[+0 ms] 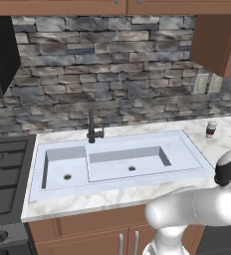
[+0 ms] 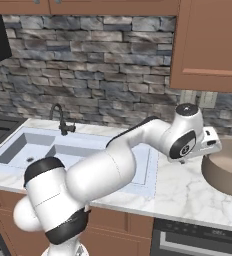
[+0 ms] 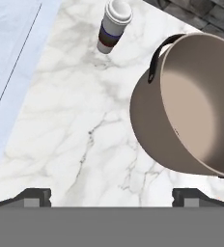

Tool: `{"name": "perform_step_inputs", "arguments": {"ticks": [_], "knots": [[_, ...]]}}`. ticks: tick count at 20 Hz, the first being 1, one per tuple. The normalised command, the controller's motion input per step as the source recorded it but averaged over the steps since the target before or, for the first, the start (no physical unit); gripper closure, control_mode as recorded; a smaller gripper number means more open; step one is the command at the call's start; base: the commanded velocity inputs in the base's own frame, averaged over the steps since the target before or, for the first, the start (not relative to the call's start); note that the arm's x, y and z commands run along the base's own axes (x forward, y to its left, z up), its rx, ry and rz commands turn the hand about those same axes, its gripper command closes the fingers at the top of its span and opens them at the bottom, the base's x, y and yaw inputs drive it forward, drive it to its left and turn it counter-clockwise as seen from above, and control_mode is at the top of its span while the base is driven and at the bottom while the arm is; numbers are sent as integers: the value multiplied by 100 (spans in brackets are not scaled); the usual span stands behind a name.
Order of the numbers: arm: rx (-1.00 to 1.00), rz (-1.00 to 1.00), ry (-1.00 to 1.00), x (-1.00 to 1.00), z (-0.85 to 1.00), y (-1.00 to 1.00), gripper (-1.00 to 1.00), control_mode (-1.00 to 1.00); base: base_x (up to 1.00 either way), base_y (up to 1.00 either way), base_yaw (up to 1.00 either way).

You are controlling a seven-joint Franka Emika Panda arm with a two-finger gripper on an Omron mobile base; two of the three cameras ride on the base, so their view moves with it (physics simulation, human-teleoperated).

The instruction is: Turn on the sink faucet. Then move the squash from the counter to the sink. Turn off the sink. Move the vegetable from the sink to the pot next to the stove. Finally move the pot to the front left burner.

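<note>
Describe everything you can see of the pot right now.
The pot is wide, round, brownish-grey metal with a paler inside and a thick rim, and looks empty as far as visible. A dark loop handle sits on its side. It stands upright on the white marble counter, apart from the small coffee cup.

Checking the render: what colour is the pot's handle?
Black, on the brownish-grey metal pot; clearest in the hand view.
</note>
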Motion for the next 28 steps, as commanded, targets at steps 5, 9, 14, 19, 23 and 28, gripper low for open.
{"name": "perform_step_inputs", "arguments": {"ticks": [5,9,14,19,23,28], "knots": [[2,0,0,12,-1,-11,-100,-100,0,0,0],[0,0,0,15,-7,-16,-100,-100,0,0,0],[0,0,0,12,-11,-19,-100,-100,0,0,0],[0,1,0,14,-10,-16,-100,-100,0,0,0],[0,1,2,16,-5,-10,-100,-100,0,0,0],[0,1,4,15,-2,-12,-100,-100,0,0,0]]}}
